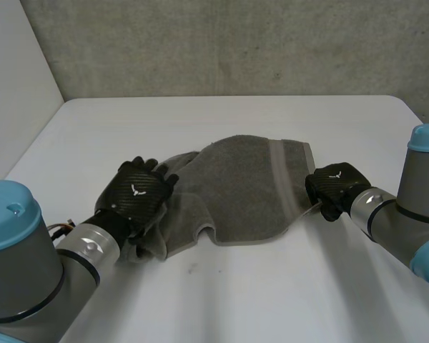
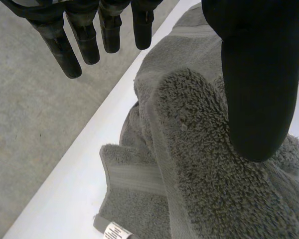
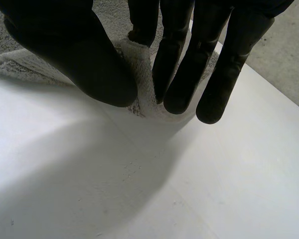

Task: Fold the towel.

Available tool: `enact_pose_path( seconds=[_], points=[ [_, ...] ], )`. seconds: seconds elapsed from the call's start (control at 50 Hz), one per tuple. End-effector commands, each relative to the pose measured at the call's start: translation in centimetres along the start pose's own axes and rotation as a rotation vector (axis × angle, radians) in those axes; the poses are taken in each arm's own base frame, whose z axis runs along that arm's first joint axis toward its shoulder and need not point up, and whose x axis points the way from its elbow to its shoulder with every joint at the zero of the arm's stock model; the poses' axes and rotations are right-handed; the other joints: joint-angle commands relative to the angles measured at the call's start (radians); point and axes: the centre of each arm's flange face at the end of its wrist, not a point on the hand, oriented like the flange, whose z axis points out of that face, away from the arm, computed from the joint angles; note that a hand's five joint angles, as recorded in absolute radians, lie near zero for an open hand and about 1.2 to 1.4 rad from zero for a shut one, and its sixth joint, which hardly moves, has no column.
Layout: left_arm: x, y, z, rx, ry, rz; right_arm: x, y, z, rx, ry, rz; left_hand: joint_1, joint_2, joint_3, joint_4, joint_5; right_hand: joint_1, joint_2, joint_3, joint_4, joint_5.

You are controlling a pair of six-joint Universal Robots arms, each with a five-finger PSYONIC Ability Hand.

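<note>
On the table (image 1: 222,300) the towel (image 1: 247,189) is pinched at its right edge by the right hand (image 1: 334,186), while the left hand (image 1: 137,189) hovers open above the bunched left end, which is best gripped before both ends are lifted evenly.

White tabletop (image 1: 272,300): grey towel (image 1: 247,186) lying near middle, left end bunched in folds, right end spread flatter.

You've got the grey terry towel (image 1: 243,189) lying rumpled mid-way across the table (image 1: 222,114): right part spread fairly flat with a paler woven band (image 1: 280,171) near its right edge, left part bunched into thick folds.
</note>
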Motion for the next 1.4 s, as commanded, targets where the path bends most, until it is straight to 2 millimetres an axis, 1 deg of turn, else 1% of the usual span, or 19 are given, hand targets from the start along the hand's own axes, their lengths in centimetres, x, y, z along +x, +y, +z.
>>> enact_pose_path(
  seconds=[0.02,0.36,0.46,0.5,0.62,0.68,0.78,0.82,0.84,0.88,0.9,0.94,0.98,1.0,1.04,1.12,1.22,1.26,1.4],
  points=[
    [0.8,-0.3,-0.1,0.004,0.027,0.010,0.0,0.1,0.0,-0.003,-0.001,0.000,0.025,0.031,0.029,0.030,0.024,0.024,0.213,0.212,0.204,0.227],
    [2.0,1.9,1.8,-0.096,0.090,0.241,-0.3,0.3,0.1,-0.010,-0.011,-0.006,0.227,0.234,0.231,0.233,0.227,0.024,0.213,0.212,0.204,0.227],
    [1.3,2.7,2.0,-0.172,0.054,0.244,-0.6,0.5,0.1,-0.019,-0.021,-0.012,0.550,0.557,0.554,0.556,0.550,0.024,0.213,0.212,0.204,0.227],
    [0.9,2.7,1.8,-0.192,0.027,0.243,-0.7,0.5,0.0,-0.021,-0.024,-0.013,1.187,1.194,1.191,1.193,1.187,0.024,0.213,0.212,0.204,0.227],
    [0.6,2.0,1.7,-0.163,-0.006,0.244,-0.6,0.2,-0.3,-0.016,-0.021,-0.023,1.190,1.197,1.194,1.196,1.189,0.024,0.213,0.212,0.204,0.227],
    [-0.7,0.4,1.3,-0.104,-0.066,0.238,-0.1,-0.3,-0.6,-0.005,-0.007,-0.047,1.190,1.197,1.194,1.196,1.189,0.024,0.213,0.212,0.204,0.227],
    [-3.2,-1.8,1.0,-0.025,-0.169,0.235,1.3,-3.2,-2.2,0.070,0.050,-0.124,1.190,1.197,1.194,1.196,1.189,0.024,0.213,0.212,0.204,0.227],
    [-5.3,-4.1,0.3,0.049,-0.255,0.234,3.0,-6.5,-4.1,0.159,0.125,-0.160,1.190,1.197,1.194,1.196,1.189,0.024,0.213,0.212,0.204,0.227],
    [-5.3,-4.1,0.3,0.050,-0.256,0.234,3.0,-6.5,-4.1,0.159,0.125,-0.160,1.190,1.197,1.194,1.196,1.189,0.024,0.213,0.212,0.204,0.227],
    [-7.6,-6.7,-0.5,0.131,-0.346,0.234,4.6,-10.3,-6.7,0.263,0.198,-0.181,1.190,1.197,1.194,1.196,1.189,0.024,0.213,0.212,0.204,0.227],
    [-7.6,-6.7,-0.5,0.131,-0.346,0.234,4.6,-10.3,-6.7,0.263,0.198,-0.181,1.190,1.197,1.194,1.196,1.189,0.024,0.213,0.212,0.204,0.227],
    [-8.6,-7.7,-0.9,0.161,-0.383,0.229,6.0,-13.9,-9.8,0.350,0.262,-0.198,1.190,1.197,1.194,1.196,1.189,0.024,0.213,0.212,0.204,0.227],
    [-10.6,-9.5,-1.8,0.218,-0.451,0.205,6.6,-15.2,-11.1,0.378,0.286,-0.204,1.190,1.197,1.194,1.196,1.189,0.024,0.213,0.212,0.204,0.227],
    [-10.6,-9.5,-1.8,0.219,-0.452,0.205,6.6,-15.2,-11.1,0.378,0.286,-0.204,1.190,1.197,1.194,1.196,1.189,0.024,0.213,0.212,0.204,0.227],
    [-11.8,-10.4,-2.3,0.251,-0.484,0.163,7.2,-16.9,-13.3,0.403,0.312,-0.215,1.190,1.197,1.194,1.196,1.189,0.024,0.213,0.212,0.204,0.227],
    [-12.0,-9.8,-2.2,0.238,-0.479,0.131,7.3,-17.3,-14.2,0.380,0.306,-0.218,1.190,1.197,1.194,1.196,1.189,0.024,0.213,0.212,0.204,0.227],
    [-10.9,-7.7,-1.7,0.168,-0.410,0.103,6.8,-15.6,-13.2,0.270,0.250,-0.241,1.190,1.197,1.194,1.196,1.189,0.024,0.213,0.212,0.204,0.227],
    [-9.2,-4.9,-0.1,0.086,-0.316,0.089,6.1,-13.6,-11.0,0.164,0.197,-0.287,1.190,1.197,1.194,1.196,1.189,0.024,0.213,0.212,0.204,0.227],
    [-6.6,-0.8,2.3,-0.024,-0.184,0.060,6.0,-10.2,-7.2,-0.001,0.178,-0.319,1.190,1.197,1.194,1.196,1.189,0.024,0.213,0.212,0.204,0.227]
  ],
)
